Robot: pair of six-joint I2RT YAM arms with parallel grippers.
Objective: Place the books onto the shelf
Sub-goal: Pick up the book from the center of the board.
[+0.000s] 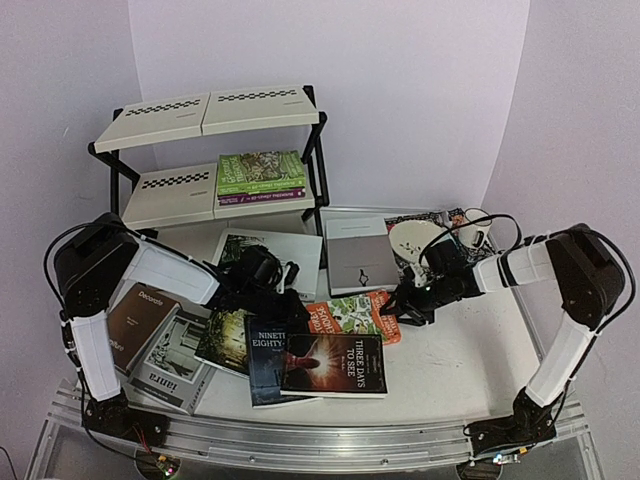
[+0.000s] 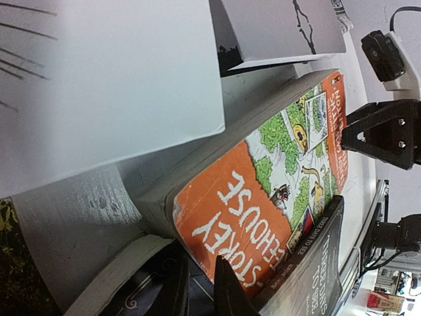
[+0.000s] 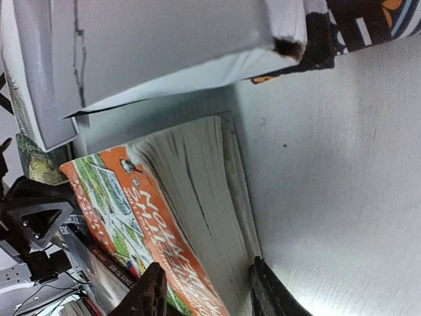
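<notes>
The orange Treehouse book (image 1: 350, 313) lies mid-table between my two grippers. My right gripper (image 1: 403, 305) is at its right end, one jaw on the cover (image 3: 131, 197) and the other under the page block, closed on it (image 3: 210, 289). My left gripper (image 1: 283, 300) is at the book's left corner (image 2: 276, 164); its jaws (image 2: 202, 289) stand nearly together, one over the cover's corner, and a grip is unclear. The shelf (image 1: 170, 190) stands at the back left with green and purple books (image 1: 260, 172) on its lower tier.
Around the orange book lie a grey book (image 1: 360, 255), a white palm-leaf book (image 1: 285, 245), two dark novels (image 1: 335, 365), a dark green book (image 1: 225, 340), a brown book (image 1: 140, 320) and a grey one (image 1: 175, 365). A plate (image 1: 415, 240) and mug (image 1: 470, 232) sit on the placemat at the back right.
</notes>
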